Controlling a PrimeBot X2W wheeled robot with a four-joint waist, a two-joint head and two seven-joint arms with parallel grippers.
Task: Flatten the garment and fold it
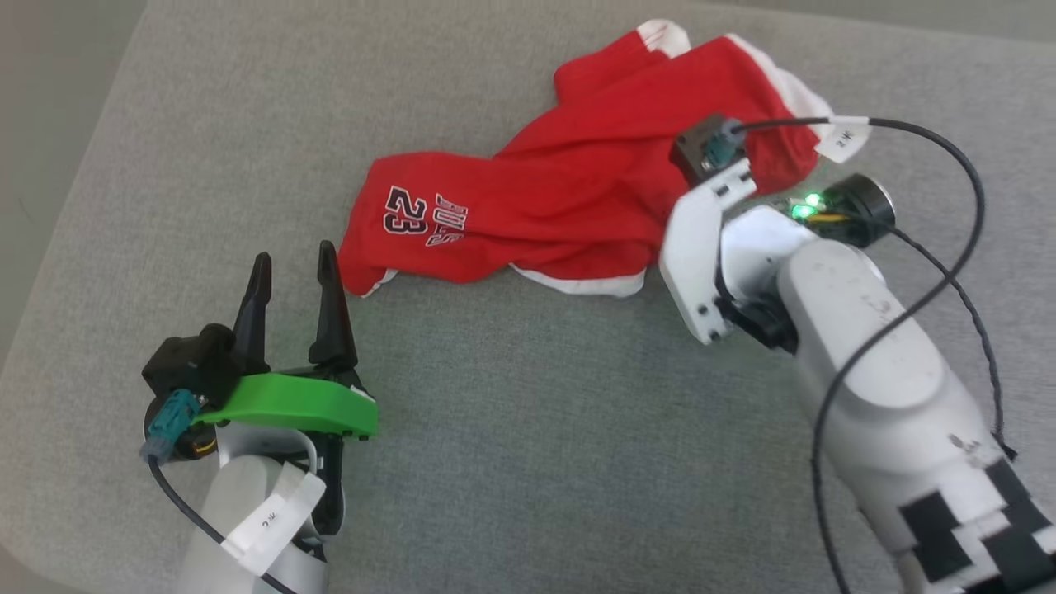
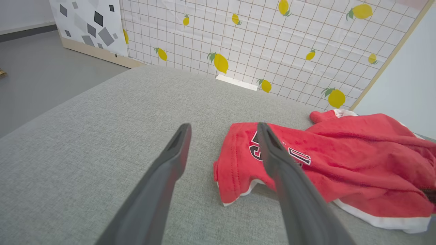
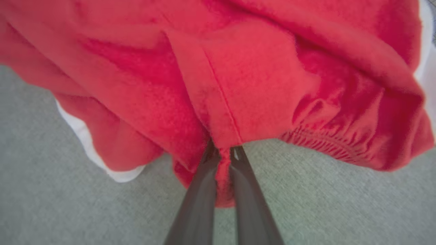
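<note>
The grey cushion [image 1: 528, 429] has its left edge and rounded near-left corner in the head view, with bare floor [image 1: 49, 124] beyond them. Near the near-left corner the left gripper [image 1: 294, 252] points toward the far edge. Its two dark fingers are spread wide with nothing between them. The right fingertip is just beside the hem of the shorts; I cannot tell whether it touches.

One pair of red shorts [image 1: 577, 190] lies crumpled and twisted on the far half of the cushion, running from about the middle toward the far-right corner. The leg printed "23" is the end nearest the left gripper, and white trim shows along the near hem and at the far-right end.

The cushion is bare to the left of the shorts and across the whole near half between the two arms.

At the right end of the shorts, the right gripper [image 3: 223, 149] has its two fingers closed narrowly on a pinched fold of red cloth, just beside the gathered elastic waistband [image 3: 316, 141].
</note>
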